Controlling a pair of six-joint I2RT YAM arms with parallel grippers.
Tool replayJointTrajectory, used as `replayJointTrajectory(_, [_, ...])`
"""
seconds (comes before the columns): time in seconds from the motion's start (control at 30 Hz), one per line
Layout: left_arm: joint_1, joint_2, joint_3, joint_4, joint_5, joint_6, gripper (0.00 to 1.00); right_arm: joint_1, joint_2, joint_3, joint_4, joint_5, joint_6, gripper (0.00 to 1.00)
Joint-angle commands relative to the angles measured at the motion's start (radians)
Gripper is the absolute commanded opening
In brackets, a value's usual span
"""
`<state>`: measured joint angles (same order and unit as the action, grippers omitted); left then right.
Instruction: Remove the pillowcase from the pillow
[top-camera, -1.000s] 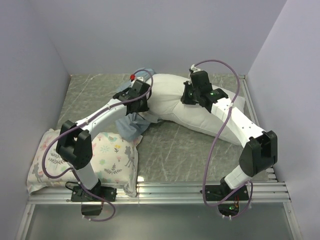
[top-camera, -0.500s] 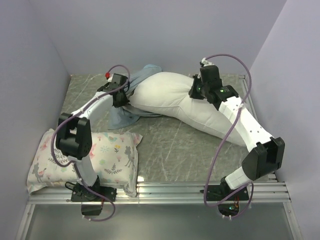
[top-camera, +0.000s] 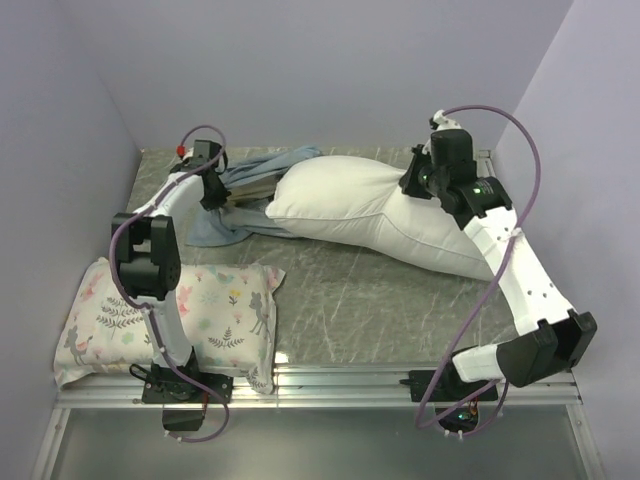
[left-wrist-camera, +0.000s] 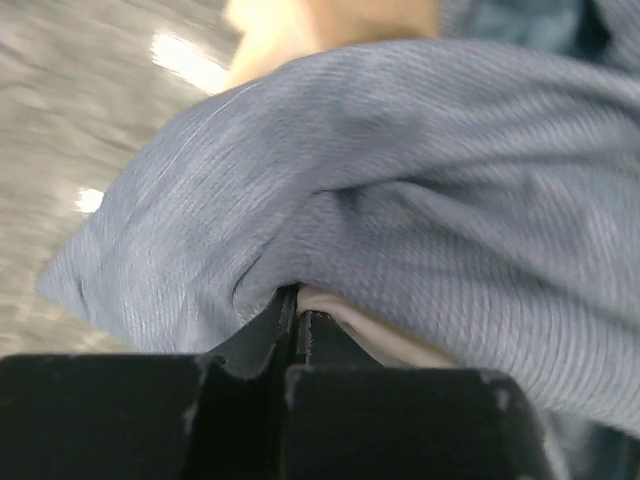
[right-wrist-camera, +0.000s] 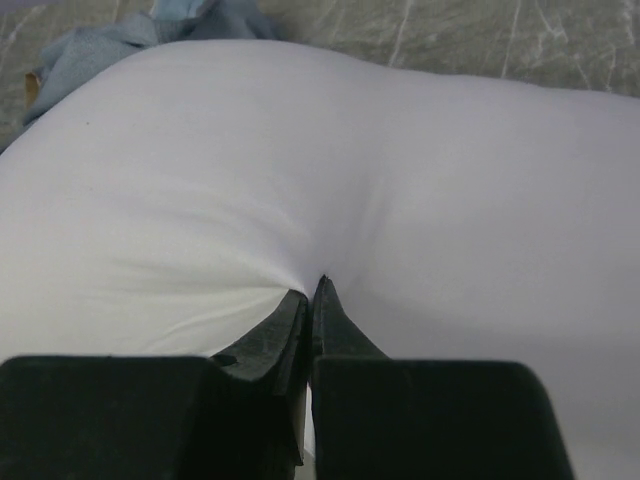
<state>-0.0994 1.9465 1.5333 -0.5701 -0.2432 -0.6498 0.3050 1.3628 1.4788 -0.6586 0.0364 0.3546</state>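
The plain white pillow (top-camera: 370, 210) lies across the back of the table, almost wholly bare. The slate-blue pillowcase (top-camera: 245, 190) is bunched at the pillow's left end, with a tan band showing. My left gripper (top-camera: 212, 193) is shut on a fold of the pillowcase (left-wrist-camera: 400, 180) at the far left. My right gripper (top-camera: 412, 185) is shut on a pinch of the pillow's white cloth (right-wrist-camera: 300, 170) near its middle and holds it there.
A white pillow printed with flowers and deer (top-camera: 170, 315) lies at the front left, next to the left arm's base. Grey walls close in the left, back and right. The metal rail (top-camera: 330, 385) runs along the near edge.
My left gripper has pulled the pillowcase leftward off the pillow. My right gripper has moved right and back with the pillow. A little more white pillow shows now.
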Motion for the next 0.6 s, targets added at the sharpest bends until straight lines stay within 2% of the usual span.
replayJointTrajectory(0.0, [0.062, -0.015, 0.039, -0.007, 0.008, -0.027, 0.0, -0.02, -0.113, 0.141, 0.125, 0.0, 0.017, 0.0])
replayJointTrajectory(0.13, [0.093, -0.03, 0.036, -0.005, 0.004, -0.043, 0.0, -0.023, -0.113, 0.179, 0.139, 0.022, 0.029, 0.0])
replayJointTrajectory(0.33, [0.096, -0.051, 0.007, 0.006, -0.011, -0.05, 0.0, -0.024, -0.16, 0.088, 0.306, 0.089, 0.072, 0.0])
replayJointTrajectory(0.4, [0.119, -0.044, 0.005, 0.001, -0.002, -0.047, 0.0, -0.029, -0.166, 0.113, 0.306, 0.141, 0.061, 0.0])
replayJointTrajectory(0.57, [0.127, -0.043, -0.018, 0.022, 0.018, -0.051, 0.0, -0.038, -0.152, 0.196, 0.304, 0.14, 0.063, 0.0])
